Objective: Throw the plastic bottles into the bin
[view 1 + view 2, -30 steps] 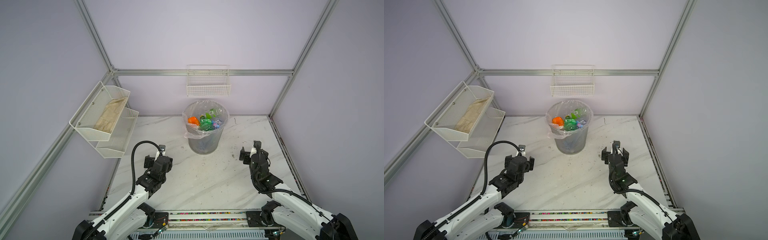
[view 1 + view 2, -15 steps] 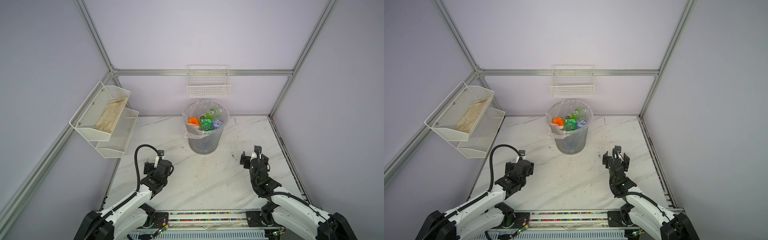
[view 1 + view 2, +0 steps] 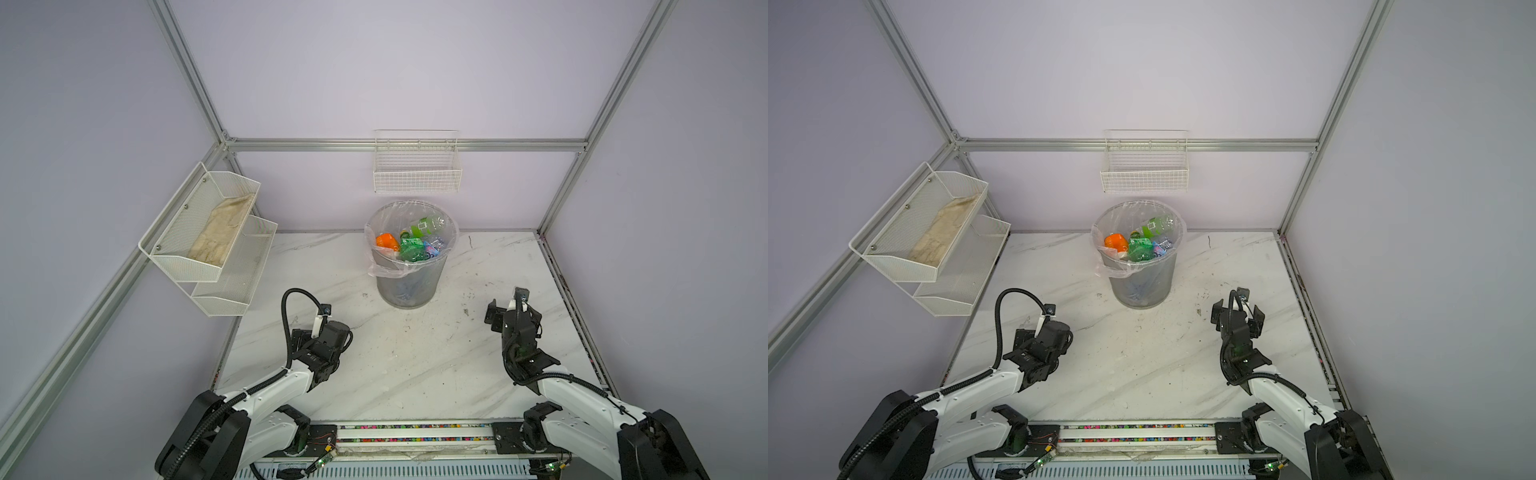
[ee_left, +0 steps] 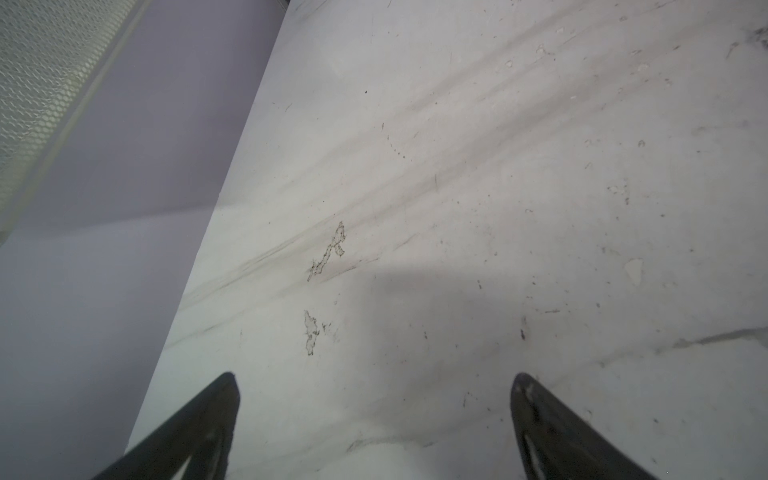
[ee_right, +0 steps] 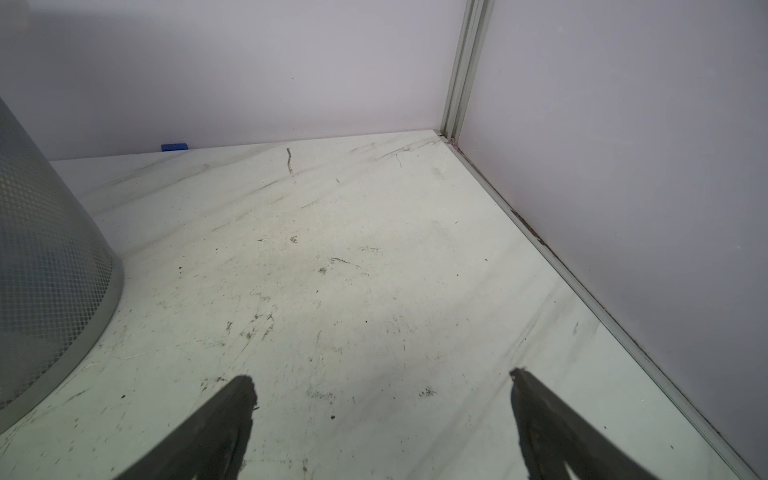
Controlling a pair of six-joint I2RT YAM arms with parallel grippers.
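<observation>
The bin, a round grey basket lined with a clear bag, stands at the back middle of the marble table. Several plastic bottles lie piled inside it, green, orange and blue showing in both top views. My left gripper hangs open over bare table at the front left of the bin, nothing between its fingers. My right gripper stands open and empty at the bin's front right. The bin's mesh wall shows in the right wrist view.
A white wire basket hangs on the back wall above the bin. A two-tier white mesh shelf on the left wall holds a beige cloth. A small blue piece lies at the back wall. Walls enclose three sides.
Both arms have drawn back from the bin toward the front of the table and sunk lower. Both grippers stay open and empty.
</observation>
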